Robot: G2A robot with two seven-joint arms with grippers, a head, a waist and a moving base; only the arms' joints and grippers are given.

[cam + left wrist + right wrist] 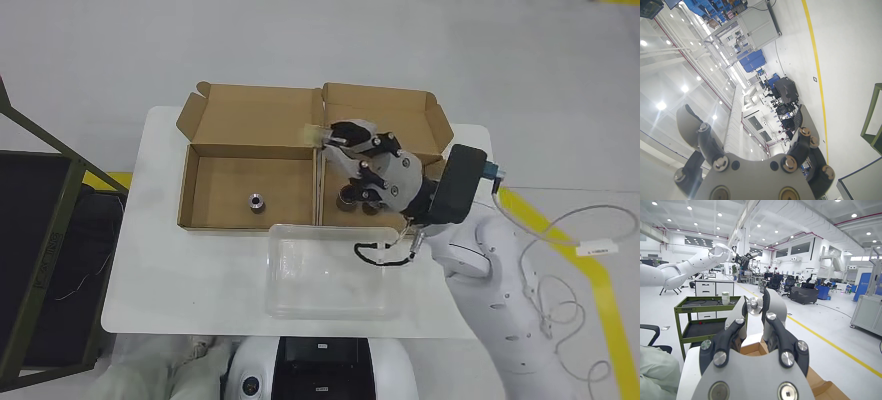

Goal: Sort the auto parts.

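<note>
My right gripper is shut on a round clear, yellowish part with a metal centre, held up in the air and tilted toward the room. From the top, that gripper hangs over the back edge where the two cardboard boxes meet. The left box holds one small metal part. In the right box, dark round parts lie partly hidden under the arm. My left gripper is open with nothing between its fingers, raised away from the table.
A clear plastic tray sits on the white table in front of the boxes. A green cart stands beside the table's left side. My left arm stretches high above the cart.
</note>
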